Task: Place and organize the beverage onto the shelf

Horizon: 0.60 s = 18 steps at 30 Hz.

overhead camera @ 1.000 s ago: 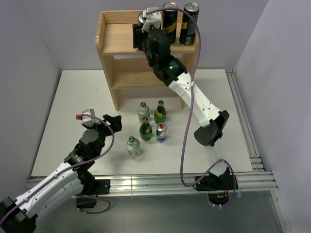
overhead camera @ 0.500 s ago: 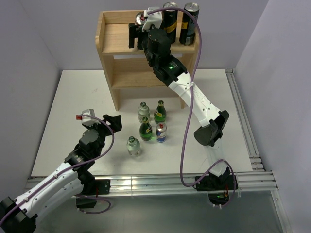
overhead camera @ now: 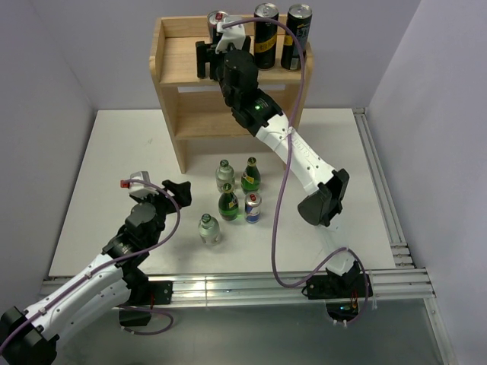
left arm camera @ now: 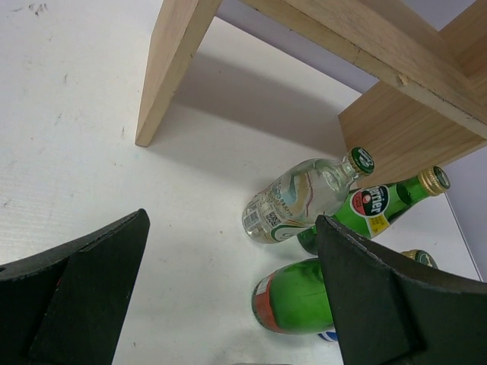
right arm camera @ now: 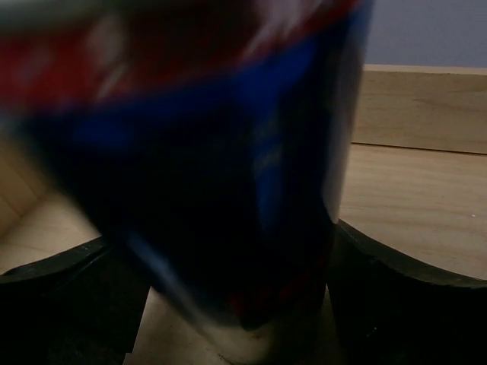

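Top external view: the shelf (overhead camera: pixel 171 59) stands at the far side of the worktop (overhead camera: pixel 114 167), and both arms are in frame.
Upper tier, stocked: a tall black can (overhead camera: pixel 266 26) and a second black can (overhead camera: pixel 297 29) stand side by side at the right end of the board.
Upper tier, in progress: a red-and-blue can (overhead camera: pixel 218 17) stands upright just left of the black cans. In the right wrist view its base (right arm camera: pixel 228 190) appears to rest on the wood.
Right end effector (overhead camera: pixel 211 58): it straddles the red-and-blue can with one finger on each side. The right wrist view is blurred, but the gripper is released.
Left end effector (left arm camera: pixel 228 228): released, fingers wide apart with nothing between them. It sits low over the worktop, facing the bottle group.
Lower tier: no beverage is visible on the part that shows.
Worktop stock: five containers are grouped in front of the shelf.
- a clear bottle (overhead camera: pixel 224 175)
- a green bottle (overhead camera: pixel 250 175)
- a second green bottle (overhead camera: pixel 228 203)
- a small can (overhead camera: pixel 253 207)
- a second clear bottle (overhead camera: pixel 209 228)
Progress (judgement): two beverages are shelved and a third is at its place. Five are not yet moved, so the task is under half done.
Left to do (judgement): confirm the third can is set down, then transfer the five from the worktop.
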Motion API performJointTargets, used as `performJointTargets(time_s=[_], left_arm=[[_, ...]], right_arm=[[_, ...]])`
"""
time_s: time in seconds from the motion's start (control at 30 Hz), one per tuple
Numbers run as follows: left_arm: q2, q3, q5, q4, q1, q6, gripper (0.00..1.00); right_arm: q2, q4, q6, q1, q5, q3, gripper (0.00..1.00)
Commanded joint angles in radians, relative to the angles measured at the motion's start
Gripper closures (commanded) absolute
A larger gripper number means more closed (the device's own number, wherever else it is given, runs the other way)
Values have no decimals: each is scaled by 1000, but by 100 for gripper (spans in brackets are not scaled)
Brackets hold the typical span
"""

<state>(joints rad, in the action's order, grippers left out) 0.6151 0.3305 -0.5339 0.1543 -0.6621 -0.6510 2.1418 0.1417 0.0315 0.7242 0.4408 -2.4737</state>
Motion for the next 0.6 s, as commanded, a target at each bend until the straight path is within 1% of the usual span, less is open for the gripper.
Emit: performJointTargets(time_s=[0.0,0.27,0.47,0.57], left_arm=[[9,-2,17,45,-2,-10,2],[37,-2,15,62,-2,-9,2],[41,-2,14,62,-2,-10,2],[35,2,9,53,-2,-10,2]], right_arm=[[0,-77,24,-8,15,-16,11],[-3,-93,27,-8,19,5,11],[-43,-91,16,-8,30,73,11],[-82,-105,8,-3,42,136,11]])
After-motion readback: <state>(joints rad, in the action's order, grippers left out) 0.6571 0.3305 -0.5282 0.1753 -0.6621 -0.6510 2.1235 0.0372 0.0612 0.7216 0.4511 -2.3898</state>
